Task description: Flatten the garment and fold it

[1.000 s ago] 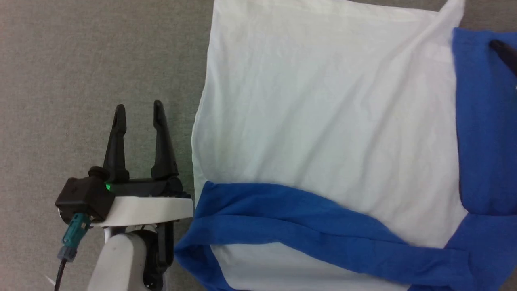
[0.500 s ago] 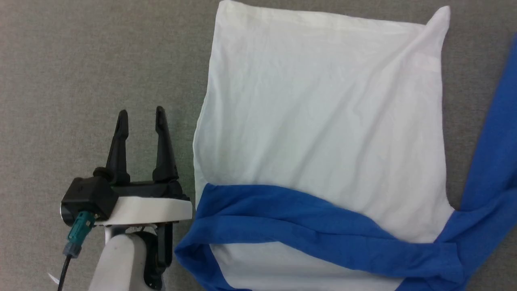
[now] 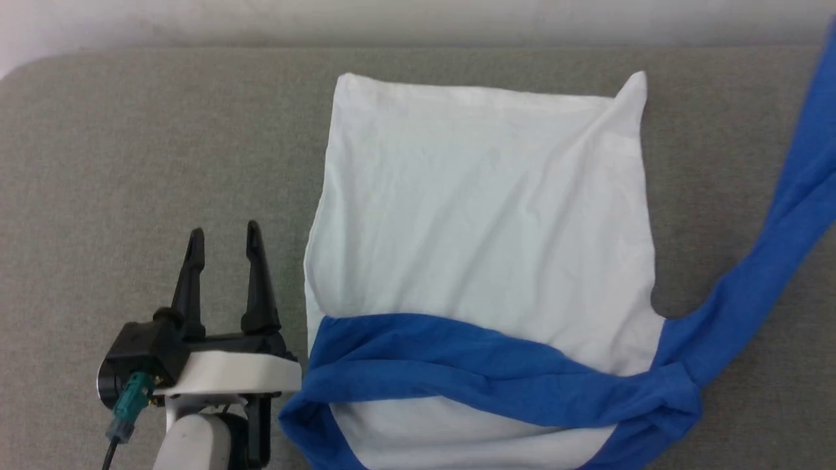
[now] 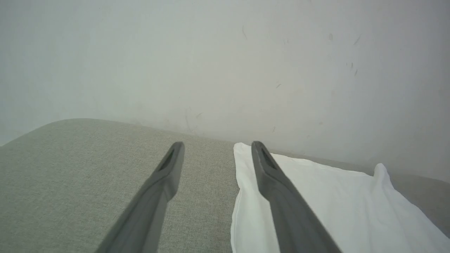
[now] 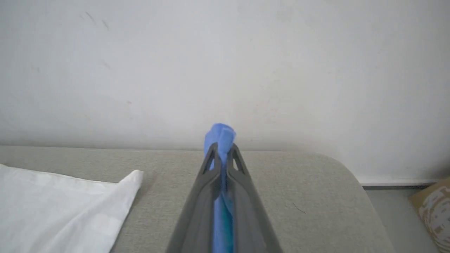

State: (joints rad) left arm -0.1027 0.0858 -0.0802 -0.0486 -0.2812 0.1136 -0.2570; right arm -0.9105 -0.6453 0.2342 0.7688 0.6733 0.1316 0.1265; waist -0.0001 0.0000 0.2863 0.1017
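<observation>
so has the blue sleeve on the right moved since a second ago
Yes: the sleeve lay alongside the shirt's white body before; now it stretches out to the right, clear of it.

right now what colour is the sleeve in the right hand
Bright blue sleeve, best in the right wrist view.

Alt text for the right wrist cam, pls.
The right gripper has its two dark fingers shut on a bunched bright blue sleeve of the soft jersey shirt, the fabric poking past the tips. The shirt's white body lies at lower left on a grey woven surface, a plain pale wall behind.
</observation>
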